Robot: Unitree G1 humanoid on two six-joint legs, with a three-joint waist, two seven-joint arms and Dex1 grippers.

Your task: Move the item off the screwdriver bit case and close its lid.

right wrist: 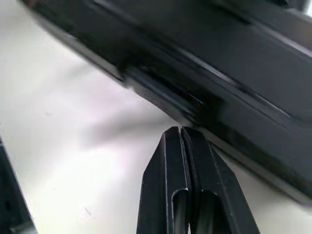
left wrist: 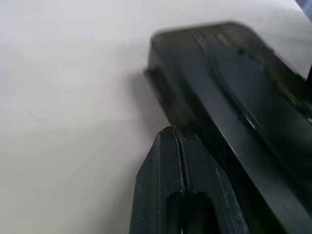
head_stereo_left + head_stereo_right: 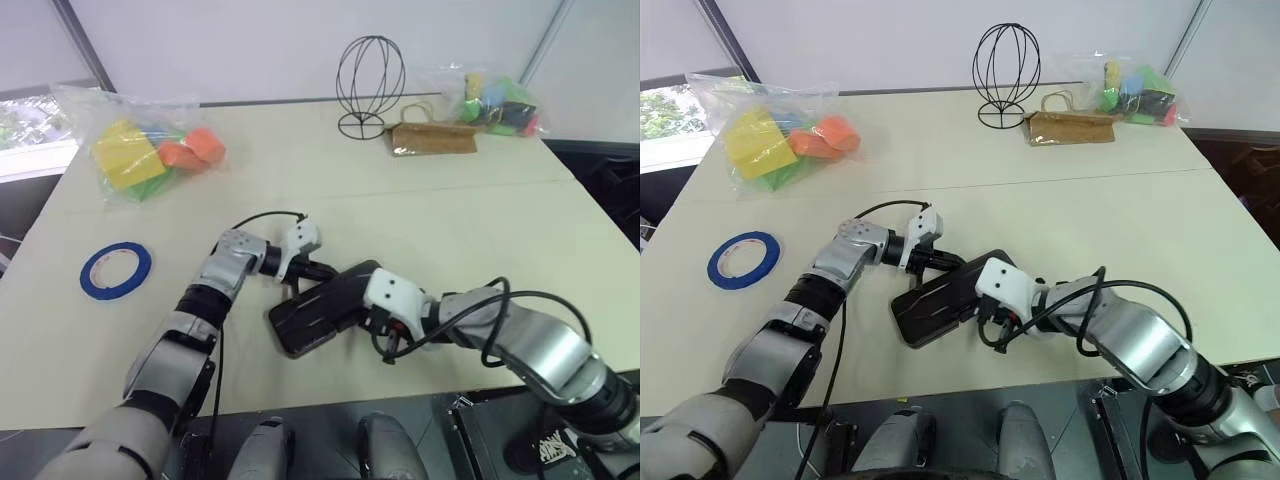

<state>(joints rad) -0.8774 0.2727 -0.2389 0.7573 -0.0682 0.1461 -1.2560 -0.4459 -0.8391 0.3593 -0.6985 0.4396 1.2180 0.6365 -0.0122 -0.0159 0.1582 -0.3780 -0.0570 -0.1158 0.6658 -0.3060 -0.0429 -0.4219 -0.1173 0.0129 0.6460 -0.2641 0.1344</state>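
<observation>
Dark screwdriver bit case [image 3: 325, 308] on the table [image 3: 450, 230], lid down; both hands, left hand [image 3: 318, 268] and right hand [image 1: 181, 134], pinched shut and empty beside it. Blue tape ring [image 3: 116, 270] lies well left of it.

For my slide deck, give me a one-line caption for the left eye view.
Both shut grippers, left and right, flank the closed case; blue tape lies apart on the table.

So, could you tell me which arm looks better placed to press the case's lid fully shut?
Probably the right: its shut end effector sits just off the case's latch edge, while the left end effector, also shut, is at the far end.
</observation>
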